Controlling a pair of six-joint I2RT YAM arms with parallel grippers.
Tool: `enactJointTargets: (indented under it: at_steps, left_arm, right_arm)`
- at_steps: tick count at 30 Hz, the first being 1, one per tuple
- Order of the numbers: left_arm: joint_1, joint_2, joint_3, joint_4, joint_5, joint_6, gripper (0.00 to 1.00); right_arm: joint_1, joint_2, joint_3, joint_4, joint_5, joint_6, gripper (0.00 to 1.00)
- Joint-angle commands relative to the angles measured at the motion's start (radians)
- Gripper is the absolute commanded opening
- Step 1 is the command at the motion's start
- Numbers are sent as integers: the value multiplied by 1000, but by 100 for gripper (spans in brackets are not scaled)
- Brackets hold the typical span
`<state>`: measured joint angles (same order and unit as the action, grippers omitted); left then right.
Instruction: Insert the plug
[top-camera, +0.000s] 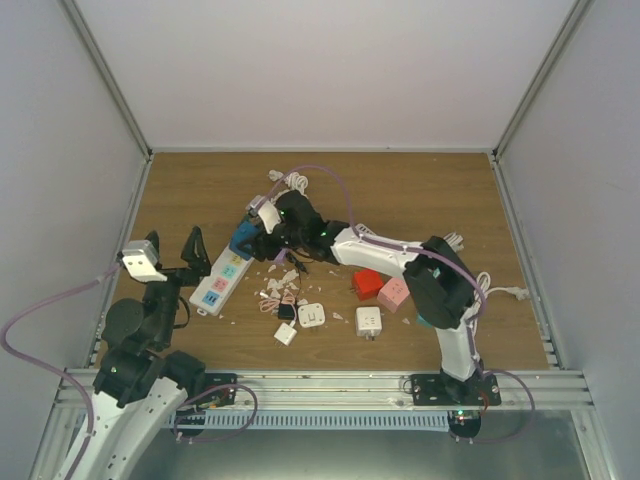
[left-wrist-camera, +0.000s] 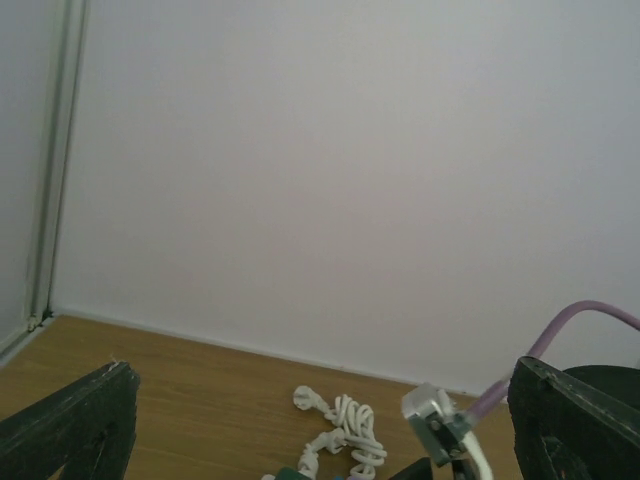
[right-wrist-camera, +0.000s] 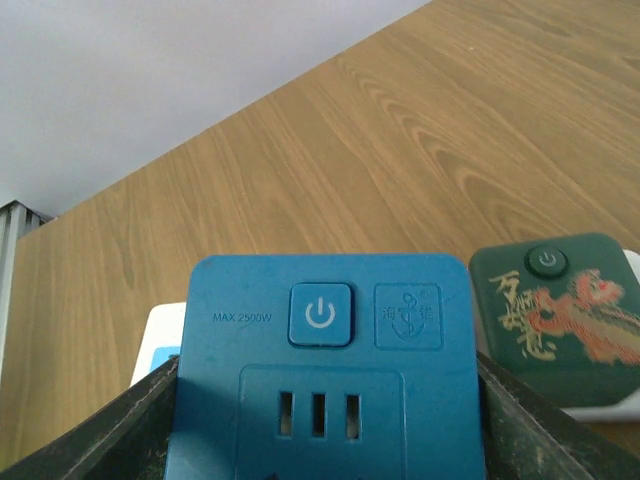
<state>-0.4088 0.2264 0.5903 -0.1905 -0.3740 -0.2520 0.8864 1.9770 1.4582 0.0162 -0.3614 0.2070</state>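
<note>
A blue plug adapter (right-wrist-camera: 325, 340) with a power button and a row of slots fills the right wrist view. My right gripper (right-wrist-camera: 325, 410) is shut on it, one dark finger (right-wrist-camera: 95, 435) against each side. In the top view the plug (top-camera: 243, 238) sits at the far end of the white power strip (top-camera: 222, 280), whose sockets are coloured. A white corner of the strip (right-wrist-camera: 155, 345) shows behind the plug. My left gripper (top-camera: 172, 250) stands open just left of the strip, holding nothing. Its view has the fingers (left-wrist-camera: 70, 425) wide apart, facing the back wall.
A dark green adapter (right-wrist-camera: 555, 310) lies right of the blue plug. A red cube (top-camera: 367, 283), a pink cube (top-camera: 393, 294), three white adapters (top-camera: 311, 315) and paper scraps lie mid-table. A coiled white cable (top-camera: 290, 181) (left-wrist-camera: 350, 430) lies behind the right gripper.
</note>
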Motion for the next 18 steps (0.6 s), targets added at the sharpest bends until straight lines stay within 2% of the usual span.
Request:
enactJointTargets:
  at_steps: [1,7,18]
  left_arm:
    - [11,-5,-14,17,-38,-18,99]
    - [25,31,2,4,-4,-18,99]
    - [88,38,1,15,-18,7,99]
  right_arm:
    - [6,94,113,4,-32,-14,31]
    - [11,191,208,-46,-46,-32,31]
    - [21,256,252,-106,-36,-55,31]
